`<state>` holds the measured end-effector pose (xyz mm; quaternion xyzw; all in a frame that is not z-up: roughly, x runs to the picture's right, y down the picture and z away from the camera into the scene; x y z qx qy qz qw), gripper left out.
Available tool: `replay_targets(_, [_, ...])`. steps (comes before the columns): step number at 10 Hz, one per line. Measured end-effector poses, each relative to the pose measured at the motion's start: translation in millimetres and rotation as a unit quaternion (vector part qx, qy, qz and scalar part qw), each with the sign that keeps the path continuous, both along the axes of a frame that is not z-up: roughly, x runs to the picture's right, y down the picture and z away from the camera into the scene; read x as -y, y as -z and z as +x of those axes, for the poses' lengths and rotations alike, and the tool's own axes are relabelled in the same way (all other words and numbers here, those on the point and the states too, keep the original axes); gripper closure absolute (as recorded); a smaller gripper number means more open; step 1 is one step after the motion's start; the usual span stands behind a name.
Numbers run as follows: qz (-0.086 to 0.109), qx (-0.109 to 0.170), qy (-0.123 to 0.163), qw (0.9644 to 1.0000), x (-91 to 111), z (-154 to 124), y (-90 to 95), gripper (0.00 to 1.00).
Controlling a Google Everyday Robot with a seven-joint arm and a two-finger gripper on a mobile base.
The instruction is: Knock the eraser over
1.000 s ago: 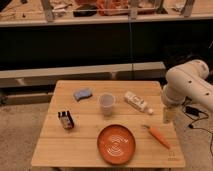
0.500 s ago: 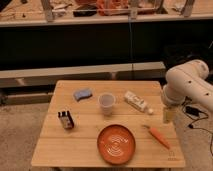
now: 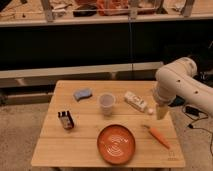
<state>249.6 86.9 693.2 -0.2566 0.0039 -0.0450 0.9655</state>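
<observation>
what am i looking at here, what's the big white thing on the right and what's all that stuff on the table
The big white thing is the arm of a robot. At its lower end sits its claw, the part it grasps or pushes with. The claw hangs over the right edge of a wooden table, close to one end of a white tube.

The pictures all come from a single camera looking down at the table from its front side.

On the table lie a blue sponge, a pale cup, the tube, an orange plate, a carrot and, near the left edge, a small black eraser. The robot is meant to knock that eraser over. It stands far from the claw, across the table. Nothing shows in the claw.
</observation>
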Motion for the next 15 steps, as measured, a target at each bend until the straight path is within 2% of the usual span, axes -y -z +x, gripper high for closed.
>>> replay_targets(3, [0.013, 0.022, 0.029, 0.9993, 4.4, -23.9, -1.7, 0.2])
replay_targets(7, [0.029, 0.048, 0.069, 0.9961, 8.4, -37.7, -3.6, 0.2])
replay_targets(9, [0.034, 0.06, 0.091, 0.9935, 8.3, -56.2, -5.2, 0.2])
replay_targets(10, [0.038, 0.069, 0.105, 0.9913, 8.7, -70.0, -6.5, 0.2])
replay_targets(13, [0.047, 0.089, 0.139, 0.9853, 8.1, -84.4, -8.5, 0.2])
replay_targets(15, [0.05, 0.103, 0.159, 0.9806, 5.1, -109.2, -10.9, 0.2])
